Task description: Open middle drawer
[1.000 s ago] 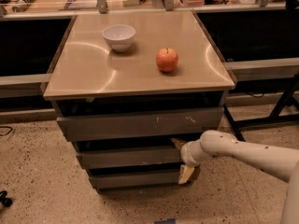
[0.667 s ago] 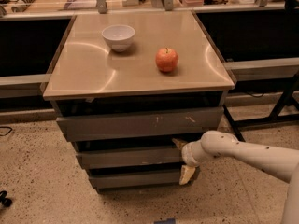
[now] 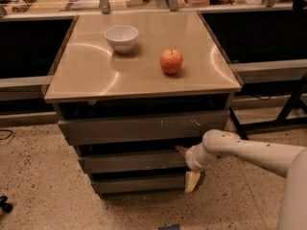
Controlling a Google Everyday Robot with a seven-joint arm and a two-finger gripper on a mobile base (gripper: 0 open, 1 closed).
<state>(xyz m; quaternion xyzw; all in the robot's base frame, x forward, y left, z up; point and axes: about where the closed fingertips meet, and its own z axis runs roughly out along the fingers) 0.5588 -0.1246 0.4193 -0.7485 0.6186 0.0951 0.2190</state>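
At right end of middle drawer point(image 3: 129, 161), gripper point(image 3: 185, 168), partly hidden.

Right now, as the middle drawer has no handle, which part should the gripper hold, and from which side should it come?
Probably the top edge of the middle drawer, near its right end, coming from the front. Its front is long, flat and handleless, and the dark gap under the top drawer leaves room above that edge. The gripper is at that right end.

Nothing legible here.
No text or numbers can be read; the gripper point(image 3: 188, 166) sits at the middle drawer point(image 3: 129, 161), right end.
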